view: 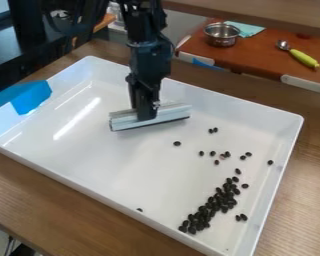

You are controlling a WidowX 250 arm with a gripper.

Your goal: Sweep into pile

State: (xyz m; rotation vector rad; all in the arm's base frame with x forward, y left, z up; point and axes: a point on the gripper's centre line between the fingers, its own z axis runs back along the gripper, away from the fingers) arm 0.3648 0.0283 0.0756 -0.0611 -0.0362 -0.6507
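Note:
The black gripper (pixel 147 111) hangs down over the upper middle of the white tray (pixel 62 172), shut on a pale grey sweeping bar (pixel 173 113) with a dark lower edge. The bar lies crosswise low over the tray floor, or on it; I cannot tell which. A long, dense pile of black beans (pixel 215 204) runs diagonally near the tray's lower right corner. Loose beans (pixel 227 154) are scattered above and right of the pile. One stray bean (pixel 177 143) lies just below the bar, and another bean (pixel 139 210) is by the front wall.
Blue tape (pixel 32 96) covers part of the tray's left wall. The tray's raised walls surround the beans and bar. Behind, on an orange-brown surface (pixel 263 56), are a metal pot (pixel 222 34), a teal cloth (pixel 248 28) and a spoon with a green handle (pixel 303 58).

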